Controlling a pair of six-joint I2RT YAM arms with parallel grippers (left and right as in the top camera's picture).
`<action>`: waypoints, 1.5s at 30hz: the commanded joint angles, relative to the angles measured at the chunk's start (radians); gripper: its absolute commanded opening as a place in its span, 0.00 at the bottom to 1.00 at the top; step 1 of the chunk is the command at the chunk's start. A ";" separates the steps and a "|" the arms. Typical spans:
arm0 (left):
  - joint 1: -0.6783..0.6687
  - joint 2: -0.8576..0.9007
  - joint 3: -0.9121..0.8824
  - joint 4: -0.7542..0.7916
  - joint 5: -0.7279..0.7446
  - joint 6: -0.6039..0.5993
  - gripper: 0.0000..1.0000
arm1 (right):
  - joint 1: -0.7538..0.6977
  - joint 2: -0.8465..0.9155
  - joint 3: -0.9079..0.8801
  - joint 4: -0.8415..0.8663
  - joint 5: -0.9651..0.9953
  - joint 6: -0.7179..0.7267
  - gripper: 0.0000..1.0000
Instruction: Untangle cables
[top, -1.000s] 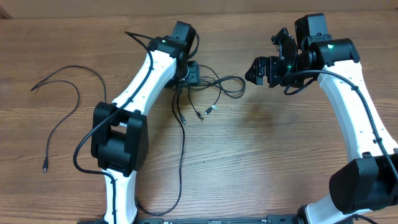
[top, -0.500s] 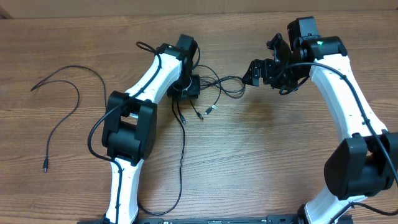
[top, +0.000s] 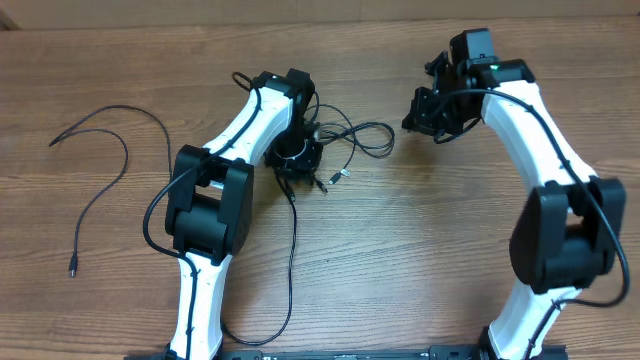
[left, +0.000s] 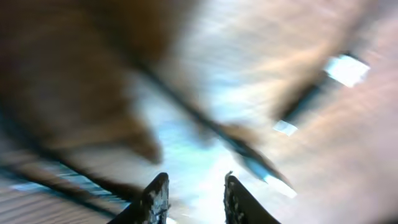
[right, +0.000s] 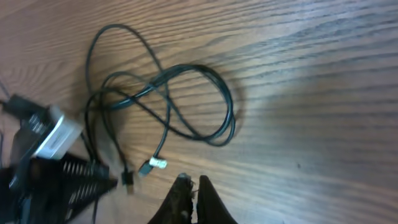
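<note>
The knotted cables (top: 352, 141) lie mid-worktop (top: 430, 260); only overhead do you also see a loose strand (top: 105, 165) lying well apart to the left and another strand (top: 292, 260) trailing toward the near edge. Your right wrist view picks out the bundle's loops and a silver-tipped plug (right: 153, 165), with the right end effector (right: 191, 184) pinched closed, empty, just short of them. Overhead, the left end effector (top: 293, 157) sits at the bundle's left side. Its own blurred wrist view shows fingers (left: 155, 196) narrowly parted, but you cannot tell whether a strand lies between.
</note>
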 joint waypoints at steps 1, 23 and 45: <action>0.000 0.016 -0.005 -0.025 0.255 0.194 0.34 | 0.005 0.064 -0.003 0.048 -0.006 0.024 0.04; -0.024 0.016 -0.005 -0.048 0.345 0.174 0.50 | 0.043 0.203 -0.034 0.172 -0.010 0.024 0.21; -0.016 0.003 0.038 -0.182 0.176 0.114 0.29 | 0.225 0.197 -0.121 -0.198 -0.115 -0.075 0.06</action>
